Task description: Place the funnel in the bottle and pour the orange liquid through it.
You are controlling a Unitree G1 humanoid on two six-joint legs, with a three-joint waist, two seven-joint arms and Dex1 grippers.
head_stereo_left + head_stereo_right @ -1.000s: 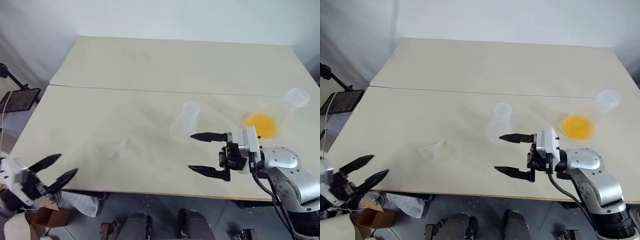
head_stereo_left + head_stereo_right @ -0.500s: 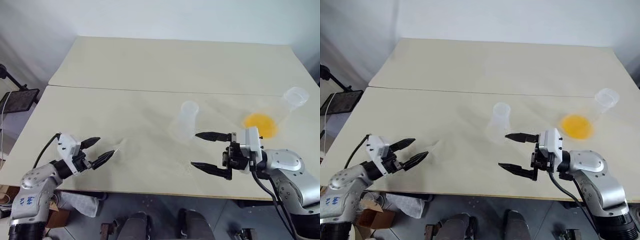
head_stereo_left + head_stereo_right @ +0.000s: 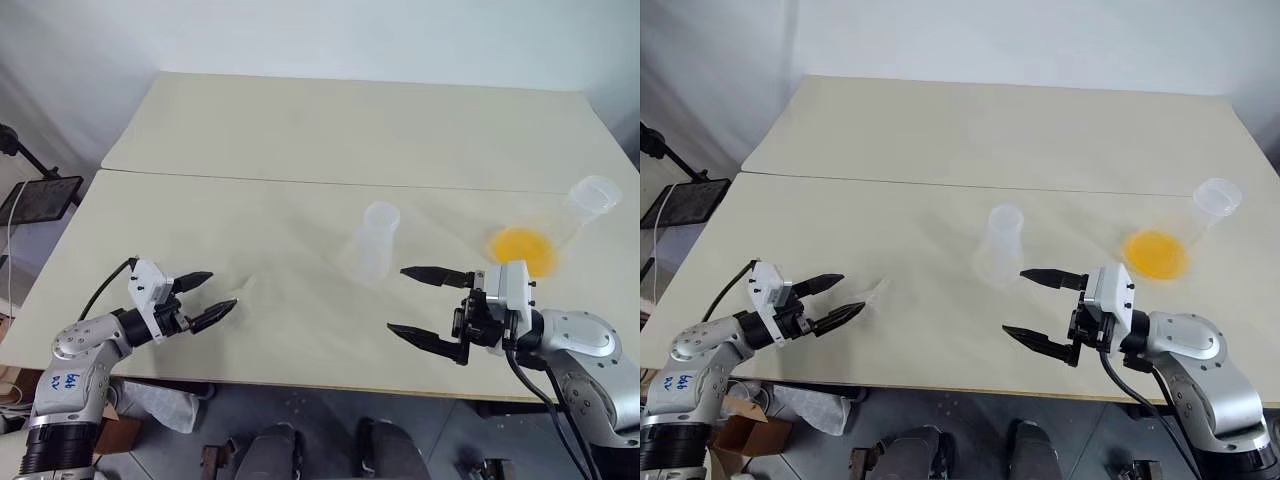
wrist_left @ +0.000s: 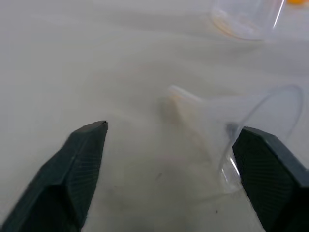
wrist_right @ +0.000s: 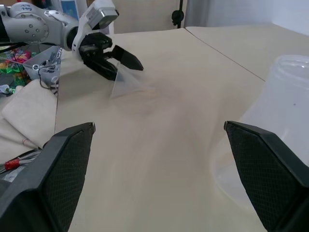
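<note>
Handwritten blue marks on the left forearm (image 3: 62, 380) are not legible.

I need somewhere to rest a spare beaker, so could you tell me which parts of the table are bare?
The whole far tabletop beyond the seam is bare, as is the near left area behind the small clear funnel. It is crowded on the right: the clear bottle, the flask of orange liquid, and the open right gripper.
</note>
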